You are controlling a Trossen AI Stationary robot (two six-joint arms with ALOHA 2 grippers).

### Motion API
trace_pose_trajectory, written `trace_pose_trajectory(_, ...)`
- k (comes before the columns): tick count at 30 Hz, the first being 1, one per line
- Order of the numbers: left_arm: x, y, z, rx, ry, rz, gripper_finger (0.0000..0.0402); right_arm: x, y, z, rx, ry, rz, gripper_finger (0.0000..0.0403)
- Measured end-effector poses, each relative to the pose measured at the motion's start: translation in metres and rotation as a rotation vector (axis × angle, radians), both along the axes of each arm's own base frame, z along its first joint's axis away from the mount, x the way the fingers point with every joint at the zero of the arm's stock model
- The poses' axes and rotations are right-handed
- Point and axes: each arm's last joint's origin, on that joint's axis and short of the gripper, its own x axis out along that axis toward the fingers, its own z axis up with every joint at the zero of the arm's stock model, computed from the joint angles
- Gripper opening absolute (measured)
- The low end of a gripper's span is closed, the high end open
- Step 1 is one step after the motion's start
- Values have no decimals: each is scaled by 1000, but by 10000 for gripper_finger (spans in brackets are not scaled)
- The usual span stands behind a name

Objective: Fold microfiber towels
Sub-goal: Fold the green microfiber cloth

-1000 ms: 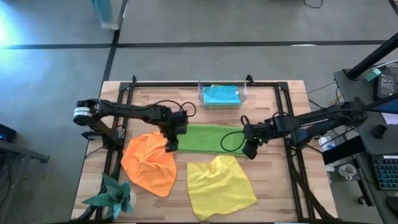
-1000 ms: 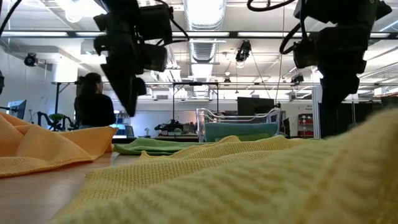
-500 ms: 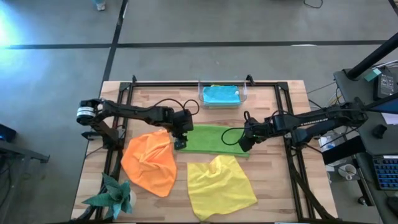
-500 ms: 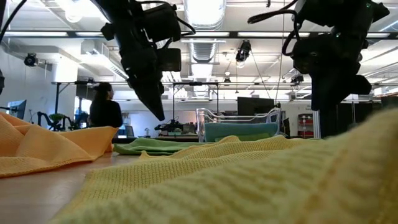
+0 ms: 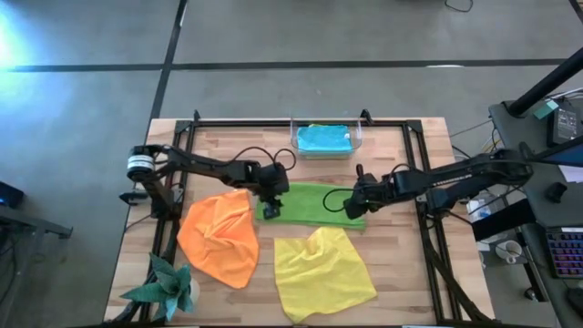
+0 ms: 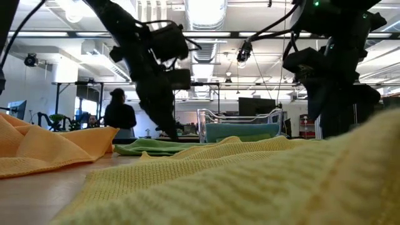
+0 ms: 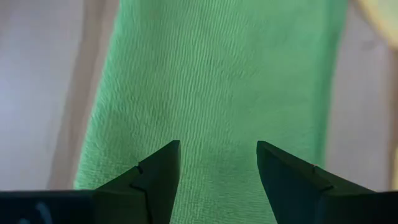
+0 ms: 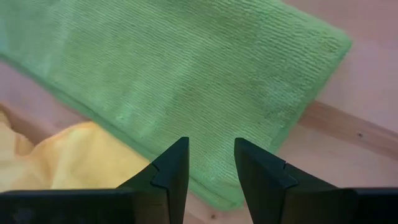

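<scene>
A lime green towel (image 5: 310, 202), folded into a long strip, lies flat across the middle of the table. My left gripper (image 5: 271, 211) stands open close above the strip's left end (image 7: 211, 93), pointing steeply down, with one finger (image 7: 158, 171) on either side of bare cloth. My right gripper (image 5: 351, 205) is open over the strip's right end (image 8: 205, 74), near its near edge. An orange towel (image 5: 219, 239) and a yellow towel (image 5: 323, 264) lie crumpled nearer the front. A blue towel (image 5: 323, 138) sits folded in a clear box at the back.
A teal spiky ornament (image 5: 164, 284) stands at the front left corner. A dark frame rail (image 5: 173, 219) runs along the left side and another along the right. The yellow towel's far edge (image 8: 68, 155) lies right against the green strip. A person (image 6: 122, 115) stands in the room behind.
My left gripper has gone down and toward the table's right, from over the orange towel's edge to the green strip's left end, and has tipped further off straight down. My right gripper has rolled about its own pointing line over the strip's right end. No towel has moved.
</scene>
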Motion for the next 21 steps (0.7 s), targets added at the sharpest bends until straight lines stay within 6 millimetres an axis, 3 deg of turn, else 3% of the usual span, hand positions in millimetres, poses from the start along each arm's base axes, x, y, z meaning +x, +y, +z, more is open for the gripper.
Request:
trace_pose_trajectory(9, 3, 1, -19, -10, 50, -1, 196, 10, 5, -18, 37, 56, 1, 125)
trace_pose_trajectory(21, -2, -2, -12, -34, 32, -15, 196, 17, 5, -46, 35, 198, 25, 125)
